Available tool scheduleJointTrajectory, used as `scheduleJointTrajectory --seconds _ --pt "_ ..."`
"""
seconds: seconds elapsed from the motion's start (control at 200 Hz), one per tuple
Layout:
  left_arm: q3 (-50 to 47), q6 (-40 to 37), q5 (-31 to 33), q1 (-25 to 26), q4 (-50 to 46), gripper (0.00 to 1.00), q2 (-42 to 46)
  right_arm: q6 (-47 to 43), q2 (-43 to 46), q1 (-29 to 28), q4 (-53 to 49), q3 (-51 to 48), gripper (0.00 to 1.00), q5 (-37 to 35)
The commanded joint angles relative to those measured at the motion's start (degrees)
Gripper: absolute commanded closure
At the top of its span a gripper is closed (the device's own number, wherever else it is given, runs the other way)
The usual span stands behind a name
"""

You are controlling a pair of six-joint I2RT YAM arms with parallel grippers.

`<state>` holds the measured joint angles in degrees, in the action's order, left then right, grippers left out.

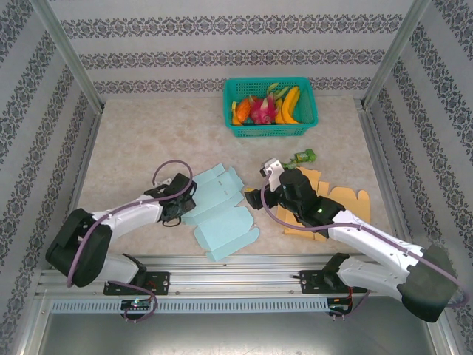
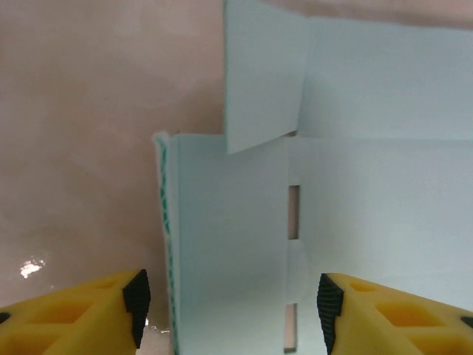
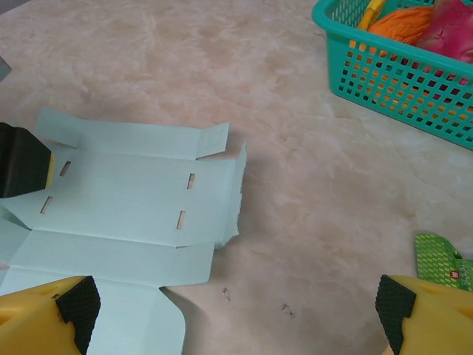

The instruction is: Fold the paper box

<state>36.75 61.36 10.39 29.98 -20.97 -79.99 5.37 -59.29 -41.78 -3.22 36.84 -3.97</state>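
flat pale blue box [image 1: 218, 211] lies on the worktop [image 1: 148, 133] between the arms. left claw [image 2: 230, 299] partly open, straddling the box's edge; right claw [image 3: 236, 307] wide open, empty.

the paper box [image 1: 218, 211] is thin pale blue card, matt and smooth. the table [image 1: 148, 140] is smooth like stone and a little shiny. the basket [image 1: 270, 129] is green plastic full of holes. the rails [image 1: 222, 268] are dull grey metal.
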Motion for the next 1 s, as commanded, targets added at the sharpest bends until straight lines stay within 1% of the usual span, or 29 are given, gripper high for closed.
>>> scheduleJointTrajectory --seconds 0.0,0.135,0.265,0.31,0.455,0.575,0.6,0.615,0.704,0.739,0.834,0.884,0.924,0.999 --pt "-0.35 3.36 2.33 1.31 1.28 0.41 -2.10 -0.63 1.32 -0.23 -0.46 0.52 0.02 0.28" --pt "1.24 3.65 3.29 2.16 0.71 0.52 -5.13 -0.46 3.34 -0.21 -0.58 -0.18 0.02 -0.05" --pt "4.42 3.27 4.30 3.94 -1.59 0.65 -7.12 -0.27 5.20 -0.23 -0.64 -1.05 0.02 -0.47" --pt "5.50 3.26 5.23 4.67 -2.73 0.72 -7.29 -0.34 5.58 -0.18 -0.58 -1.24 0.02 -0.94" --pt "8.62 2.69 7.89 6.25 -5.44 0.89 -5.74 -0.96 5.46 -0.16 -0.38 -1.59 0.02 -1.92" --pt "10.15 -0.37 8.67 6.74 -5.04 0.95 -2.46 -1.15 4.33 -0.15 0.01 -1.44 0.02 -1.82" --pt "10.43 -1.47 8.95 6.76 -4.73 1.00 -1.56 -1.12 3.99 -0.18 -0.10 -1.27 0.02 -1.79" --pt "10.60 -1.99 9.13 6.78 -4.63 1.00 -1.03 -1.08 3.76 -0.19 -0.20 -1.17 0.02 -1.81" --pt "11.47 -7.39 11.29 6.72 -3.51 1.00 2.53 -0.98 2.87 -0.06 -0.29 -0.38 0.02 -2.26" --pt "11.69 -10.65 12.00 6.69 -2.15 1.00 4.01 -1.90 2.48 0.02 0.47 0.00 0.02 -2.67" --pt "11.96 -22.70 13.28 6.68 3.26 1.00 7.89 -7.61 0.54 0.29 3.20 1.79 0.02 -2.37" --pt "11.43 -29.56 12.59 6.67 7.42 1.00 10.04 -12.86 -1.06 0.56 3.85 3.38 0.02 -0.27" --pt "10.71 -34.61 11.31 6.67 11.13 1.00 11.65 -16.82 -2.50 1.17 3.30 5.29 0.02 2.83" --pt "9.38 -45.26 7.65 6.67 17.92 1.00 14.38 -20.13 -5.73 3.32 0.79 10.36 0.02 8.91"
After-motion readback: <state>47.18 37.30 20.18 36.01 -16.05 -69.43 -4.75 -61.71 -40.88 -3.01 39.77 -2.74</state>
